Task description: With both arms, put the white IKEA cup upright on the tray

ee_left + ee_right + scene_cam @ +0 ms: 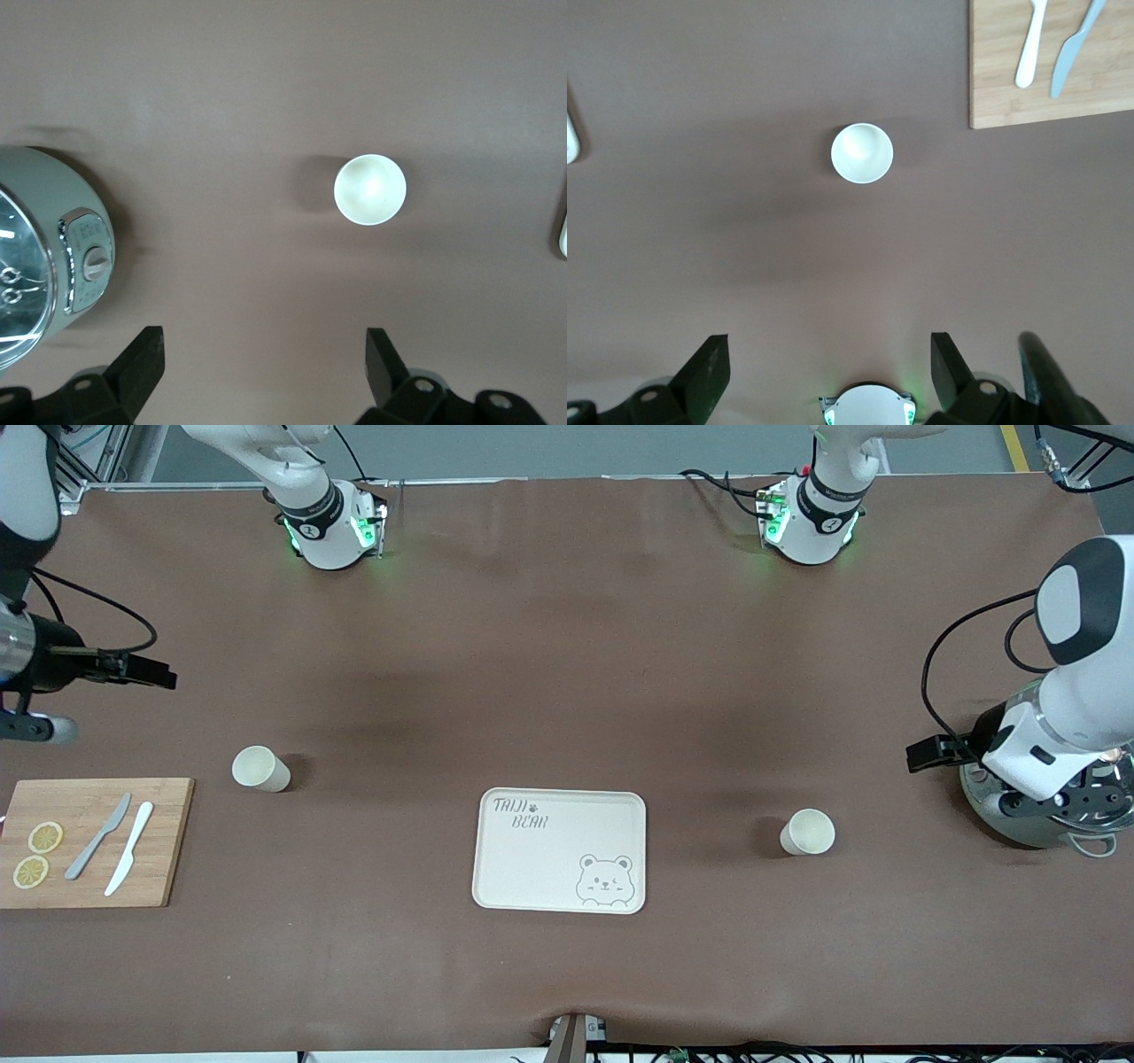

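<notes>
The cream tray [532, 868] with lettering lies empty at the table's middle. Two white cups stand upright on the brown table. One cup [260, 769] is toward the right arm's end and shows in the right wrist view [862, 153]. The other cup [807, 833] is toward the left arm's end and shows in the left wrist view [370, 189]. My right gripper [159, 676] hangs open and empty in the air at its end of the table [830, 367]. My left gripper [917, 757] hangs open and empty beside the cooker [266, 363].
A wooden cutting board [168, 841] with two lemon slices [37, 855], a grey knife [97, 837] and a white knife [129, 859] lies at the right arm's end. A pale green cooker [1019, 824] with a glass lid stands at the left arm's end [44, 257].
</notes>
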You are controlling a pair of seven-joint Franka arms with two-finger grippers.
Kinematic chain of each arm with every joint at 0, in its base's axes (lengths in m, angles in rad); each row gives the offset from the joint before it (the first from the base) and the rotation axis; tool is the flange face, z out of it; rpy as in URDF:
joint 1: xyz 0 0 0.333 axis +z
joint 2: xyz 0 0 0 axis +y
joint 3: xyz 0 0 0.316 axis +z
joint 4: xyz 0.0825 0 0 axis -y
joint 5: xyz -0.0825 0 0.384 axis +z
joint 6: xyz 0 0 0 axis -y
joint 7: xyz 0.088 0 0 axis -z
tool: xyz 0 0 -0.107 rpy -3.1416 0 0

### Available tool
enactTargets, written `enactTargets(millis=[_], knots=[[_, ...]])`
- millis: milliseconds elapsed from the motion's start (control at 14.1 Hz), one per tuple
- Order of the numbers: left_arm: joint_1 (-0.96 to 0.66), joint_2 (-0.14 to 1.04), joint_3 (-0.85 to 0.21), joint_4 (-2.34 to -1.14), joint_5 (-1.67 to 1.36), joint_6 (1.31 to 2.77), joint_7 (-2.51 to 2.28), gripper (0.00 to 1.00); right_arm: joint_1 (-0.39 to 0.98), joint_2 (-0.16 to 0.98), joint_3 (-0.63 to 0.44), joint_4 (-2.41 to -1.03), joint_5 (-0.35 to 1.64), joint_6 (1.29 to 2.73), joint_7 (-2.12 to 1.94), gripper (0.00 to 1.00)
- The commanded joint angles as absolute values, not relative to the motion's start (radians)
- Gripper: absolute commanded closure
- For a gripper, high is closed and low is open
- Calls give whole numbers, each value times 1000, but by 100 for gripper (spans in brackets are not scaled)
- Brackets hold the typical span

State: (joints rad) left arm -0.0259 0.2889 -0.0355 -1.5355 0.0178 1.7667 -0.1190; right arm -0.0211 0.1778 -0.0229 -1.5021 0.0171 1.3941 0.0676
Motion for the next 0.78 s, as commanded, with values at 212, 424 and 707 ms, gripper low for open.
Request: enactTargets(millis=[212, 424, 707], knots=[[-25, 324, -41, -1549, 43, 1821, -132, 0, -18, 268, -21, -1552, 0, 1506, 84, 0], [-20, 354, -41, -1600, 32, 1931, -135, 0, -25, 267, -21, -1663, 0, 1641, 84, 0], [-37, 438, -43, -1605, 31, 1994, -205, 0, -37, 262, -23, -1784, 2, 1752, 84, 0]])
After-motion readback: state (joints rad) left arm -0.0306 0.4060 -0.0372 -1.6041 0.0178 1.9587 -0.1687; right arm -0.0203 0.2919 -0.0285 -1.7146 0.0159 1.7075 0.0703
